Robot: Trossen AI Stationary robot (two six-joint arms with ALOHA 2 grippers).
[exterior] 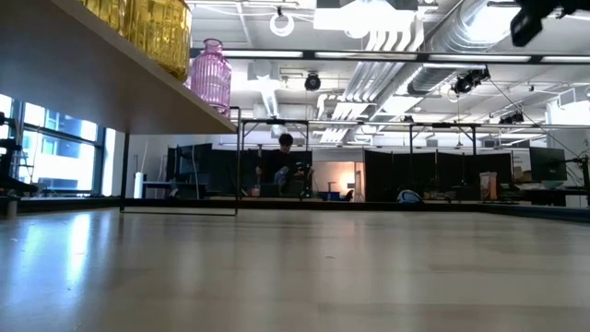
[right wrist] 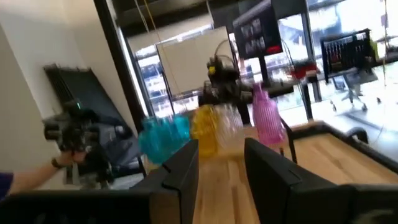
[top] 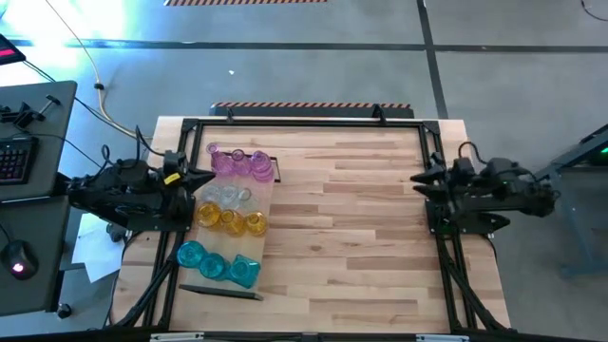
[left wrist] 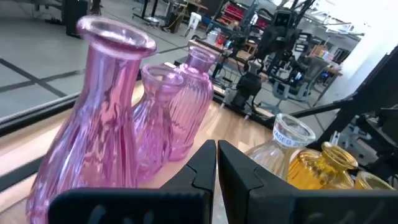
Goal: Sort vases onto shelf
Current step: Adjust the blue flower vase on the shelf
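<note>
The shelf (top: 261,204) lies on the left part of the table (top: 361,218), and all the vases stand on it in groups by colour. The pink vases (top: 237,161) are at the far end, next the clear vases (top: 226,195), then the yellow vases (top: 231,220), and the teal vases (top: 218,263) at the near end.

The left claw (top: 204,179) is at the left edge of the shelf, just beside the pink and clear vases. Its two fingers (left wrist: 202,165) are pressed together and hold nothing.

The right claw (top: 418,178) is moving at the right side of the table, well apart from the shelf. Its fingers (right wrist: 186,163) stand a little apart with nothing between them.

A person (exterior: 284,166) sits far behind the table in the room.
</note>
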